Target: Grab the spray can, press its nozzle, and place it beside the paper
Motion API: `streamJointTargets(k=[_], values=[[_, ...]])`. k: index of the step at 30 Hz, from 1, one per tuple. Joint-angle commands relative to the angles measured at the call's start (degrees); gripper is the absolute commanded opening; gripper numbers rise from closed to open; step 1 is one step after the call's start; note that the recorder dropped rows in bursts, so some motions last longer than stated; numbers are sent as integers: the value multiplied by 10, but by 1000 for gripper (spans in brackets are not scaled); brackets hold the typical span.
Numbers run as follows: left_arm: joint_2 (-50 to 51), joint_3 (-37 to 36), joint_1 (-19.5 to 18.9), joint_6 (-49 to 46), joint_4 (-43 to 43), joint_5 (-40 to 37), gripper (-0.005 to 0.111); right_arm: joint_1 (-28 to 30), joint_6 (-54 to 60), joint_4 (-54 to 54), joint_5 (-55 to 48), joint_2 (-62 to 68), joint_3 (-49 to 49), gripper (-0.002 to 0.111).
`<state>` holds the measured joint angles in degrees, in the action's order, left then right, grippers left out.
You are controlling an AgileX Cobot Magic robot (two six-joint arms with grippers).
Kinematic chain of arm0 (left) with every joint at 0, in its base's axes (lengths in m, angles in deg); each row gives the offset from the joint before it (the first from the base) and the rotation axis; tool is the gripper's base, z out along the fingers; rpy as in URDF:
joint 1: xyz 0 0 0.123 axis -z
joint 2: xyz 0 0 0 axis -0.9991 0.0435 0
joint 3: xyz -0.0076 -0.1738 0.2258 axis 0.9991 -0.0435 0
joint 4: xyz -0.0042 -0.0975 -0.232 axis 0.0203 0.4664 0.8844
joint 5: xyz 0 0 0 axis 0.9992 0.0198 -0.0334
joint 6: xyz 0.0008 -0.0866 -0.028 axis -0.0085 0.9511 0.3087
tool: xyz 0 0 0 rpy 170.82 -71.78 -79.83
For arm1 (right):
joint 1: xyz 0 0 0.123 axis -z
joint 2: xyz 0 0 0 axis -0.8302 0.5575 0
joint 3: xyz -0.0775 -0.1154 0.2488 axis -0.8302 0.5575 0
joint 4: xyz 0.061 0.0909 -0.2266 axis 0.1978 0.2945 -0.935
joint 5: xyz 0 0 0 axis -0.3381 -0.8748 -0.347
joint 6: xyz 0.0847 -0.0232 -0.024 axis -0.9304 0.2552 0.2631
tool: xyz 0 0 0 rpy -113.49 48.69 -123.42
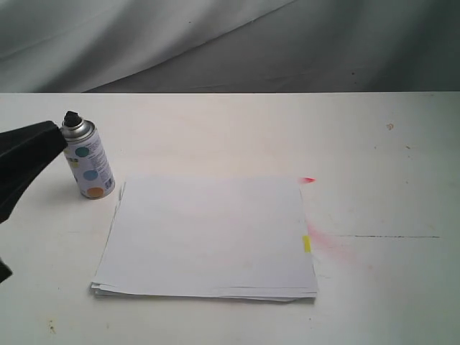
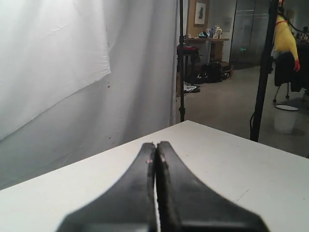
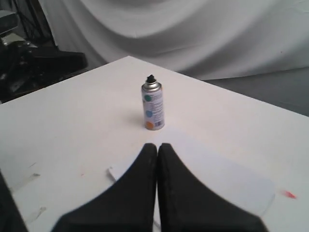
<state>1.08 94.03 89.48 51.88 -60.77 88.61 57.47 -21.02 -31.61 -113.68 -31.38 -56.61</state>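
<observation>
The spray can [image 1: 89,159] stands upright on the white table just past the paper's far left corner, white with teal, blue and orange dots. Its black nozzle [image 1: 71,118] tops the silver dome. The paper [image 1: 208,236] lies flat mid-table with a yellow mark [image 1: 307,244] on its right edge. My left gripper [image 1: 52,134] is shut and empty, its tip well clear of the can. The left wrist view shows that gripper [image 2: 156,144] with fingers pressed together and no can. My right gripper [image 3: 157,146] is shut and empty, short of the paper [image 3: 227,181], facing the can [image 3: 153,104].
Red spray marks [image 1: 307,180] stain the table by the paper's far right corner, with a fainter pink patch [image 1: 332,246] beside the right edge. A thin dark line [image 1: 388,236] runs across the table on the right. A grey-white cloth backdrop [image 1: 215,43] hangs behind the table.
</observation>
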Motion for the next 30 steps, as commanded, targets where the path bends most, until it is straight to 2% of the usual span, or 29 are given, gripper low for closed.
streamJointTargets(k=[1, 6, 14, 26, 30], values=[[0, -16, 3, -20, 20, 7, 0, -3, 146, 121, 166, 2, 116, 0], [0, -17, 3, -25, 21, 4, 0, -3, 231, 212, 267, 2, 191, 0], [0, -17, 3, -23, 21, -25, 0, -3, 241, 213, 312, 2, 230, 0], [0, -17, 3, -24, 12, -29, 0, -3, 241, 213, 415, 2, 300, 0], [0, -26, 3, -70, -9, -26, 0, -3, 238, 213, 411, 2, 309, 0]])
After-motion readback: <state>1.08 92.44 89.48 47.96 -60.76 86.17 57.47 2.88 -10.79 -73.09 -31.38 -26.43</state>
